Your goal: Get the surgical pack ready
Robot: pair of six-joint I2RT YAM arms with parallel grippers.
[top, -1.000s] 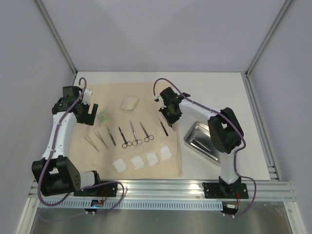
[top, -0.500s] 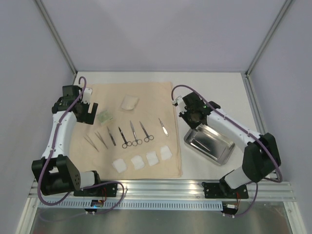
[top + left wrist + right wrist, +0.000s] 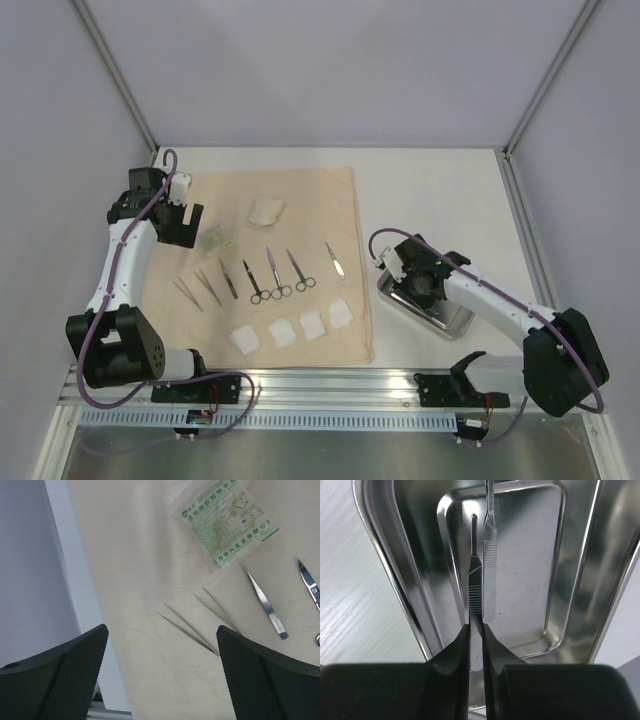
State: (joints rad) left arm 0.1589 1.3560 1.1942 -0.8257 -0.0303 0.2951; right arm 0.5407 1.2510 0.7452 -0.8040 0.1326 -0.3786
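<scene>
The beige cloth lies spread flat, bearing scissors, tweezers and a row of white gauze squares. To its right stands the steel tray. My right gripper hangs over the tray, shut on a slim flat steel instrument that points into the tray, where another such instrument lies. My right gripper pinches the instrument's shaft near its ridges. My left gripper hovers open over the cloth's left edge. In the left wrist view this gripper is above thin tweezers, holding nothing.
A printed glove packet and a folded white pad lie on the cloth's far part. Another slim instrument rests near the cloth's right edge. Bare white table surrounds the cloth, with frame posts at the back corners.
My right arm carried the slim instrument from the cloth's right edge rightward and nearer, to above the tray. The left arm shifted only slightly and stayed open.
</scene>
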